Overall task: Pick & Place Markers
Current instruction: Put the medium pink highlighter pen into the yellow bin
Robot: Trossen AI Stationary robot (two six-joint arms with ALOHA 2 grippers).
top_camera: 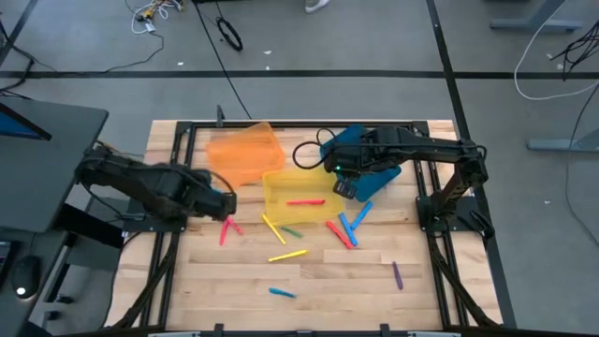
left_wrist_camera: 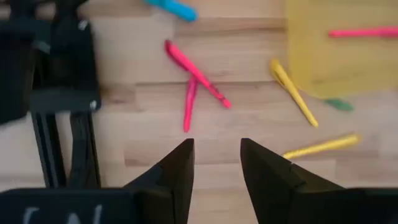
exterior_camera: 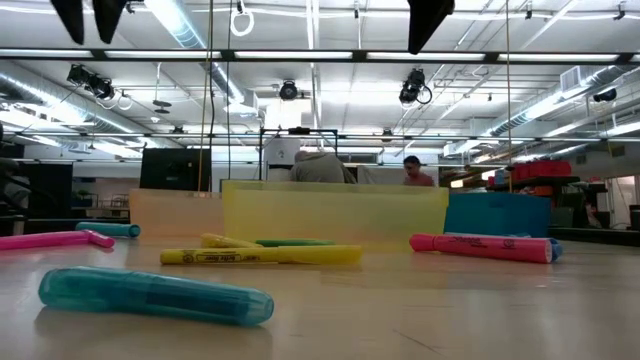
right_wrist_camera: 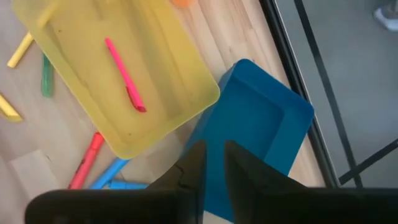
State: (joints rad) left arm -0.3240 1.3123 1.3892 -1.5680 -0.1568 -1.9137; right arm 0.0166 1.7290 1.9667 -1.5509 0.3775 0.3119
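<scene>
Table (top_camera: 318, 281), wood slats, with 3 bins at the far middle: orange bin (top_camera: 243, 150), yellow bin (top_camera: 301, 192), blue bin (top_camera: 370, 159); the yellow one holds 1 pink marker (top_camera: 305, 201) lying along the bin's length.

Left gripper (left_wrist_camera: 214, 163) hovers near the table's left edge; fingers parted with a gap, nothing between them. Right gripper (right_wrist_camera: 211, 163) hangs above the blue bin's edge; fingers nearly together, a thin slit showing, no marker in them.

Markers mostly loose on the boards in front of the bins. 2 pink markers (left_wrist_camera: 196, 81) touch in a V ahead of the left gripper, long axes slanting across the slats; yellow marker (top_camera: 288, 255) lies roughly crosswise mid-table; red and blue cluster (top_camera: 346, 227) fans out just in front of the blue bin; purple marker (top_camera: 397, 274) points near-far, well apart on the right; teal marker (top_camera: 283, 293) nearest the front.

Judgement: light, stiff, smooth barrels, likely to roll or slip; pinch at mid-barrel, jaws across the long axis.
</scene>
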